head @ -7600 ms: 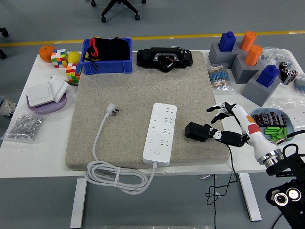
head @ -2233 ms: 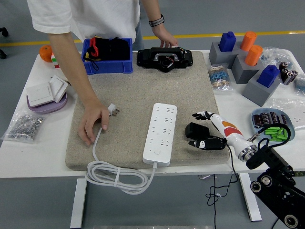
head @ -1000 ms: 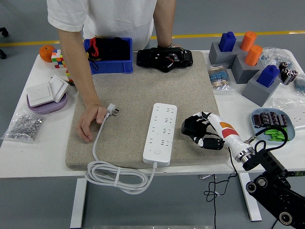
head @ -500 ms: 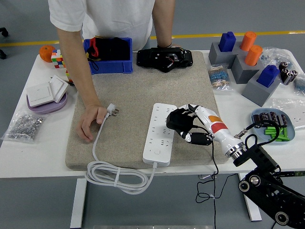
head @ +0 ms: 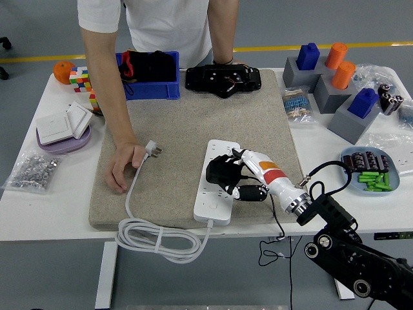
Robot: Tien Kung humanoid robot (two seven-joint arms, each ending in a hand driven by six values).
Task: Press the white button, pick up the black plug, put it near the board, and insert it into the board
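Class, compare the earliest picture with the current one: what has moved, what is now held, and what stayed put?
The right robot hand closed on the black plug and carried it left, over the white power strip. A person came to the far side and rests a hand by the white plug. The strip and the grey mat stayed put.
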